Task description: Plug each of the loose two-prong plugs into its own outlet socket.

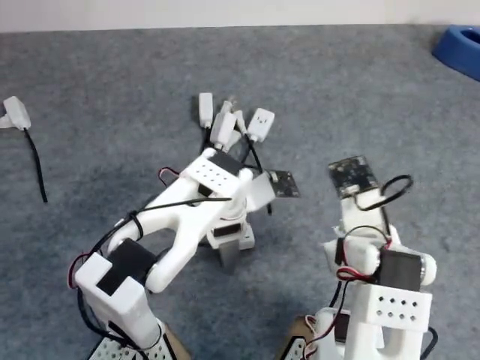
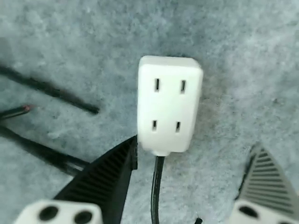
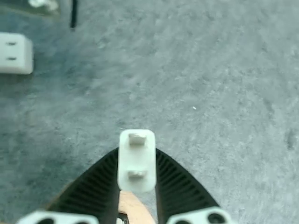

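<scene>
left gripper spread wide astride white outlet block on grey mat, black cord cut off at frame edge, right gripper clamped on two-prong plug, its lower body hidden between fingers

"Where are the sockets?"

"One white socket block lies flat on the grey carpet, two pairs of slots facing up, black cord off one end. More white corded pieces bunch mid-table."

"And the plugs?"

"A white two-prong plug is pinched in the right gripper, prongs outward. A lone corded piece lies far aside."
</scene>
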### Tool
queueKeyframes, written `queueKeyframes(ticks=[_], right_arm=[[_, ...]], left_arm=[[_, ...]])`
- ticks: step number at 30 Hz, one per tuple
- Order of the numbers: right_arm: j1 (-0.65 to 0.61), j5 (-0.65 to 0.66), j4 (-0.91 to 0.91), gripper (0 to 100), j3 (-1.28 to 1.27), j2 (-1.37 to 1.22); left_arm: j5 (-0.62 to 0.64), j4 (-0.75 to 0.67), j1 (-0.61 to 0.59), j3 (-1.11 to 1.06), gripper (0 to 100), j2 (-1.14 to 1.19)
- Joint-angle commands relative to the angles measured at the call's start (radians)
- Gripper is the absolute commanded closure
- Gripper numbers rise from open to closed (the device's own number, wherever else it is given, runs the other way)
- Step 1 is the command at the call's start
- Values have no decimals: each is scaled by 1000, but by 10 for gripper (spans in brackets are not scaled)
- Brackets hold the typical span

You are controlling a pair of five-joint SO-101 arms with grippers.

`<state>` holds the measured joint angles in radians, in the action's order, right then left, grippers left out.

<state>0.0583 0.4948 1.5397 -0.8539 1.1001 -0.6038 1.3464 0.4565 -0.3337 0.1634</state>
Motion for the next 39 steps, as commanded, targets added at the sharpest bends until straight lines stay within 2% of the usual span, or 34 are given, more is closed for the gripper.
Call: queueKeyframes(ticks=[1,4,6,10,14,17,21,24,26,28,31,35,39], right_arm=[[-110,-43,7,992,19,-24],[-240,-57,10,992,93,-145],[-308,-58,35,992,174,-295],[-432,-118,64,992,427,-590],[-639,-204,97,992,657,-806],[-750,-247,137,992,760,-928],[-822,-227,182,992,872,-1043],[-826,-206,222,992,928,-1092],[-819,-180,222,992,935,-1095],[-814,-158,222,992,926,-1095],[-808,-166,182,992,892,-1093],[-702,-293,-122,992,745,-1000],[-676,-252,-513,992,375,-711]], left_arm=[[196,23,-105,131,635,-62],[440,23,-283,220,635,-116],[532,18,-414,228,635,-160],[534,17,-575,131,635,-245],[534,-21,-705,-50,635,-321],[534,-178,-851,-216,635,-381],[535,-446,-993,-463,635,-447],[534,-577,-1009,-584,635,-489],[523,-580,-1000,-587,635,-529],[480,-548,-940,-545,635,-585],[473,-365,-832,-452,635,-677],[474,-192,-708,-358,635,-817],[473,-176,-696,-377,635,-1000]])
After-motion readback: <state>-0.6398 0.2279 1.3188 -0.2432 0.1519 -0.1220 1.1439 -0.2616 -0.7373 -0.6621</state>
